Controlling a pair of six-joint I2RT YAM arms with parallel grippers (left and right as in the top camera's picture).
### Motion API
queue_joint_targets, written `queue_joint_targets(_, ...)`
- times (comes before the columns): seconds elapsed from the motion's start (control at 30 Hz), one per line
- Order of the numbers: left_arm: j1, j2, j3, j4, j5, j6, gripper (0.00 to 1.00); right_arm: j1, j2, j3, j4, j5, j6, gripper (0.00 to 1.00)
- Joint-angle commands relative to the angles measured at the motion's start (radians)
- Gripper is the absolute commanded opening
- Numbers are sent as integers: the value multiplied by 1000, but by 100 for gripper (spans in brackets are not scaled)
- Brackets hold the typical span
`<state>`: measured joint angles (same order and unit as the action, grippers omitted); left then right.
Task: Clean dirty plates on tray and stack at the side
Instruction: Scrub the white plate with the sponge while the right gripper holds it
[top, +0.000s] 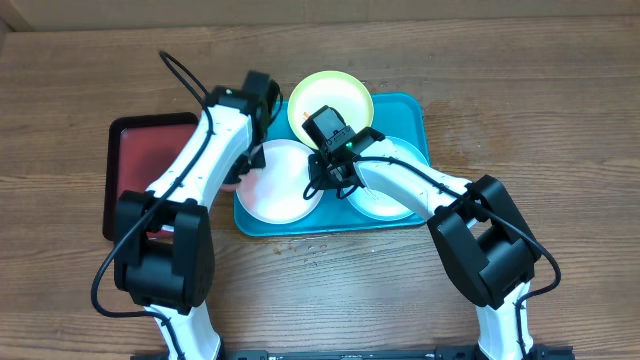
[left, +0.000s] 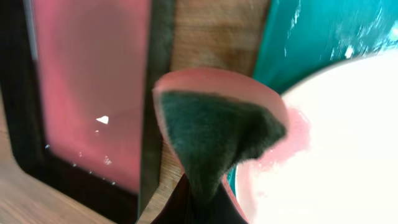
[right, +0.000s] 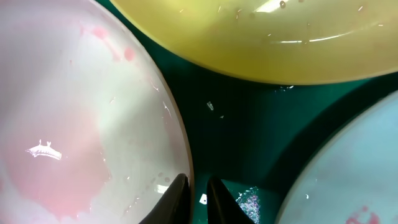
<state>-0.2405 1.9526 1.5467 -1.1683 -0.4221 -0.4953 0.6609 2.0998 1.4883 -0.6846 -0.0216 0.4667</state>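
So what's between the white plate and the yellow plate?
Only bare tray, a little wet, lies between the white plate and the yellow plate. The right wrist view shows it.

Tray (top: 413, 112): crowded by white plate (top: 280, 192), yellow-green plate (top: 345, 95) and mint plate (top: 383, 207), narrow gaps between rims. Left arm (top: 200, 150) and right arm (top: 425, 182) reach in side by side. Red tray (top: 150, 150) occupies left. Tabletop (top: 560, 120) right and front: open.

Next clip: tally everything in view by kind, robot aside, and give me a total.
Plates: 3 (yellow-green plate, white plate, mint plate)
Trays: 2 (teal tray, red tray)
Sponges: 1 (sponge)
Total: 6
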Motion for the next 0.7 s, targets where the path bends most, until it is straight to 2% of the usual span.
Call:
queue_joint_targets(0.0,27,-47,49,7,67,-88,4,-4,5,5,-6,13,2,13)
queue_joint_targets(0.07,42,-57,48,49,241,-59,4,-4,5,5,-5,13,1,13)
queue_joint_targets(0.17,46,-49,32,130,480,49,4,-4,5,5,2,13,1,13)
queue_joint_targets(0.23,39,-37,10,166,564,62,4,-4,5,5,2,13,1,13)
queue_joint_targets(0.33,12,-8,-35,209,617,61,4,-4,5,5,0,13,1,13)
queue_joint_targets(0.67,-36,88,-121,283,616,63,4,-4,5,5,0,14,0,13)
